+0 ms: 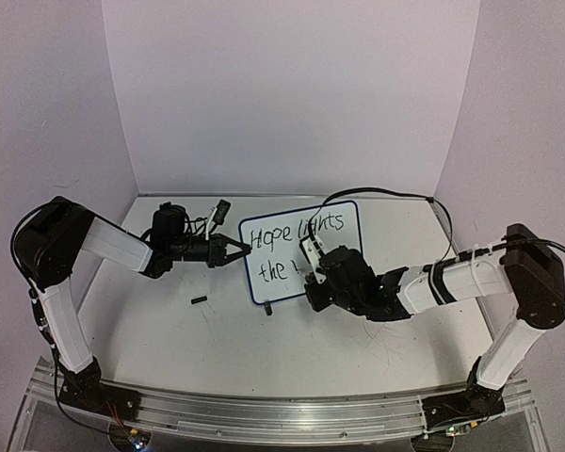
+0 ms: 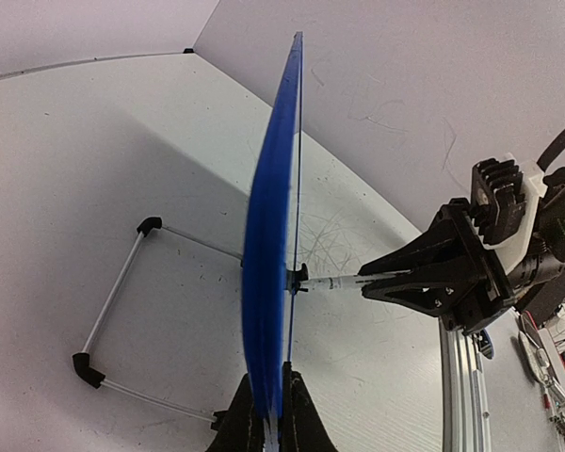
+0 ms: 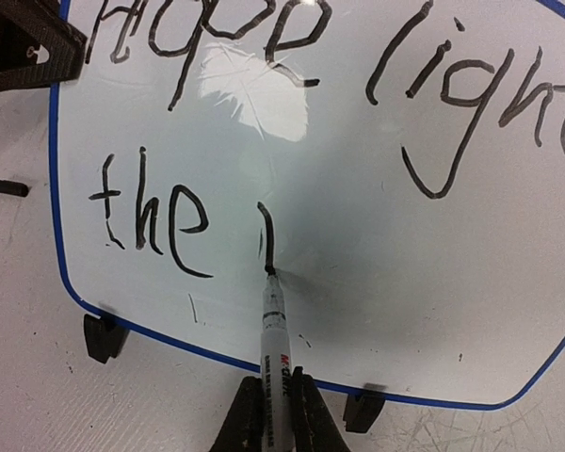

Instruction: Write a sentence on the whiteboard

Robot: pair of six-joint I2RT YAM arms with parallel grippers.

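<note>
— Blue-rimmed, the whiteboard (image 3: 377, 282) stands propped on its wire stand (image 2: 122, 311) on the white table (image 1: 264, 348), between your two arms.
— And my left gripper (image 1: 235, 250)?
— It is clenched on the left edge of the board.
— And the right one?
— Your right gripper (image 3: 268, 414) is closed around a black marker (image 3: 273, 330). The tip touches the board at the lower end of a short stroke, just after "the", under the line "Hope lights".
</note>
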